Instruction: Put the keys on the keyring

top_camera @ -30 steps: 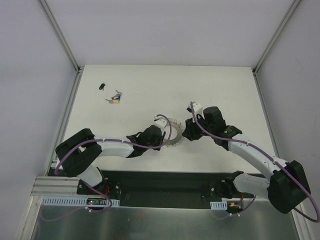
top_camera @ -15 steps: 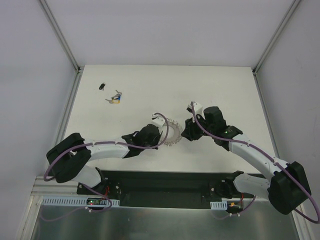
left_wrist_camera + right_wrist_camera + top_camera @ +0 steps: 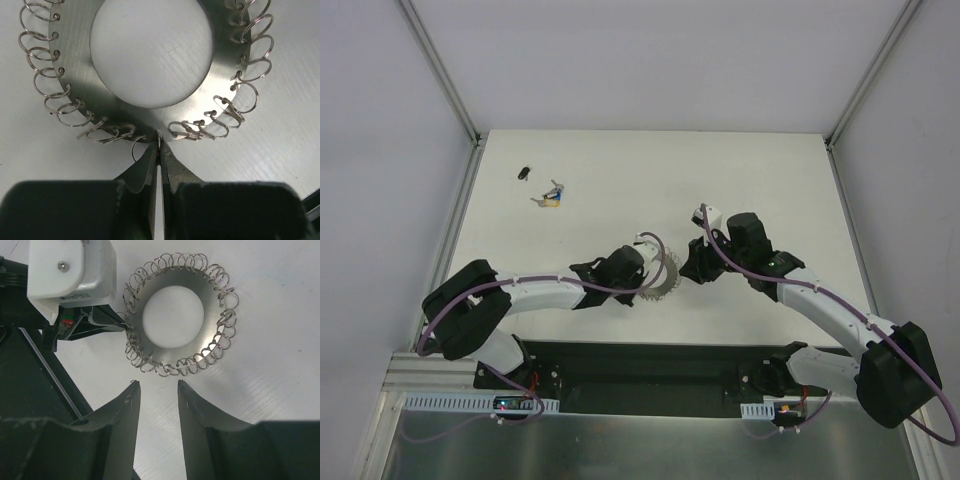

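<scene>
Robotics lab cell: white table (image 3: 620,170) walled by plain panels (image 3: 650,60) on aluminium struts (image 3: 440,70) (exposed circuit boards (image 3: 515,403))

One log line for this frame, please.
left hand: shut on keyring rim | right hand: open, empty, apart from keyring | keys: lying far left, untouched | progress: no key on keyring

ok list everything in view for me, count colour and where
keyring: 1, grey metal with wire loops round the edge, mid table between the grippers
keys: 1 small cluster, silver with blue and yellow tags, far left of table
small object: 1, black, far left beyond the keys
table: 1, white
left gripper: 1, black, shut on the keyring's edge
right gripper: 1, black, open, beside the keyring
</scene>
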`<state>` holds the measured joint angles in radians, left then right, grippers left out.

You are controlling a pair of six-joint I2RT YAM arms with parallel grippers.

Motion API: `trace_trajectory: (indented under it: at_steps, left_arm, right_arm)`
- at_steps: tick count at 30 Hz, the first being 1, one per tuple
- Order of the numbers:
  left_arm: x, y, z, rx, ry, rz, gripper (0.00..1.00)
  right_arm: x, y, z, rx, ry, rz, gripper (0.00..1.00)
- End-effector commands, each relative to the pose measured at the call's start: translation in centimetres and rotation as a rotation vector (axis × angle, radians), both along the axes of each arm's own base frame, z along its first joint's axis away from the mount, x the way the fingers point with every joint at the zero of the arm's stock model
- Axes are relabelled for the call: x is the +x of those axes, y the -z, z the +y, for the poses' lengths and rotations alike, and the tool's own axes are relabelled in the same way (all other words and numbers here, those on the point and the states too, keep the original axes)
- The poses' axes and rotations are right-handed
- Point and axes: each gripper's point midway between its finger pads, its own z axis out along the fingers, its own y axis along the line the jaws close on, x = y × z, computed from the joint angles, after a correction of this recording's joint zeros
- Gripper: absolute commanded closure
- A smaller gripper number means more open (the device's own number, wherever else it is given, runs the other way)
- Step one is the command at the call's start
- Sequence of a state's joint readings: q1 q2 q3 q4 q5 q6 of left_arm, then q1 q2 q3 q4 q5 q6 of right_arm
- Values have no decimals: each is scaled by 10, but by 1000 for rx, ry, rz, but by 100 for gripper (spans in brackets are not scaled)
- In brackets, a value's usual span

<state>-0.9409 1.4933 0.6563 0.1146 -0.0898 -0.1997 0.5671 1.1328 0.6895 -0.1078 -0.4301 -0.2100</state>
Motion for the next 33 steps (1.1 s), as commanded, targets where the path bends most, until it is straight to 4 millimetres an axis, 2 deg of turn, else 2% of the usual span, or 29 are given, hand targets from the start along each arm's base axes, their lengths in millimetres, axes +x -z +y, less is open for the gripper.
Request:
trace_trajectory:
  at_steps: [1, 5, 8, 10, 17, 20, 23, 27, 29, 33]
  left_arm:
    - [-8, -4, 1, 34, -95, 138, 100]
    - [-8, -3, 0, 20, -165, 177, 100]
    - [0, -6, 4, 16, -192, 171, 99]
    - [5, -12, 5, 8, -199, 152, 91]
    - [9, -43, 2, -69, -217, 102, 71]
    - [12, -58, 4, -109, -242, 72, 66]
    - [11, -65, 6, -136, -261, 63, 66]
    - [-1, -51, 12, -110, -286, 74, 67]
    - [0, -49, 11, -116, -305, 46, 71]
    - [-4, -29, 20, -142, -381, 47, 78]
  right_arm:
    - [6, -13, 7, 37, -15, -31, 61]
    - [6, -13, 8, 38, -17, -29, 61]
    - [6, -12, 7, 36, -16, -28, 61]
    - [5, -11, 7, 34, -17, -23, 61]
    - [6, -12, 7, 35, -18, -27, 61]
    - [7, -13, 8, 34, -20, -35, 60]
    - [7, -16, 8, 36, -27, -46, 60]
    - [7, -18, 9, 42, -36, -49, 60]
    - [5, -18, 10, 45, -40, -45, 60]
    - [3, -17, 10, 47, -42, -40, 60]
